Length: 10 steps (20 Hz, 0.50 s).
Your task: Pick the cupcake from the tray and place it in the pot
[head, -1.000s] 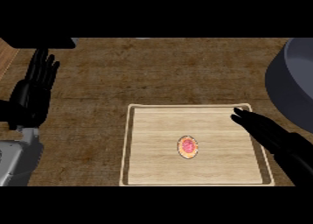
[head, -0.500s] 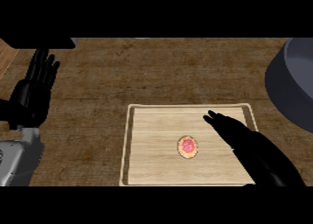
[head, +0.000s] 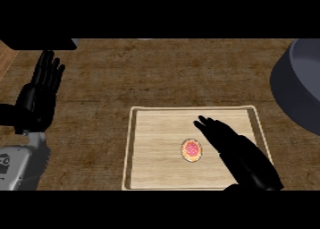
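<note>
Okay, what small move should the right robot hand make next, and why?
Probably shift the right robot hand slightly left and down, then curl it around the small pink-topped cupcake. The open hand hovers just right of the cupcake over the pale wooden tray, not yet holding it.

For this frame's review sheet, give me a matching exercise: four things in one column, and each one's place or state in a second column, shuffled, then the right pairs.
Things
1. cupcake
2. pot
3. left hand
4. right hand

Place or state
A. at the view's right edge, partly cut off
B. open, fingers up, resting at the view's left
C. lying near the middle of the tray
D. open over the tray, just right of the cupcake

Pairs: 1-C; 2-A; 3-B; 4-D
</note>
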Motion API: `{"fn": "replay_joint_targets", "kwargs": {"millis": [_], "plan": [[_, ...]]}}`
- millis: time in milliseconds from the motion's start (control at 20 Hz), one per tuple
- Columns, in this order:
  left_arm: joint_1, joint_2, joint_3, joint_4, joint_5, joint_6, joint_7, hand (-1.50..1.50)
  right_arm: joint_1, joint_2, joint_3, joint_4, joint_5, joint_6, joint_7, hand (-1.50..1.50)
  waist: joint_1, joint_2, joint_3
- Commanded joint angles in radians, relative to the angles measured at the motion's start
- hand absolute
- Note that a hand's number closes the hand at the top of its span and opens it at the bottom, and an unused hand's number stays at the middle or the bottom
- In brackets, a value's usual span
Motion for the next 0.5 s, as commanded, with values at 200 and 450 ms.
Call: {"fn": "replay_joint_targets", "kwargs": {"millis": [200, 450], "plan": [[-0.004, 0.000, 0.042, -0.051, -0.027, -0.006, 0.062, 0.00, -0.018, 0.070, 0.002, 0.046, 0.111, 0.042, 0.042, -1.50, 0.001, 0.000, 0.000], [0.025, -0.026, 0.037, -0.062, -0.044, -0.026, 0.050, 0.00, -0.019, 0.161, 0.054, 0.185, 0.220, -0.034, 0.046, -1.50, 0.002, 0.000, 0.000]]}}
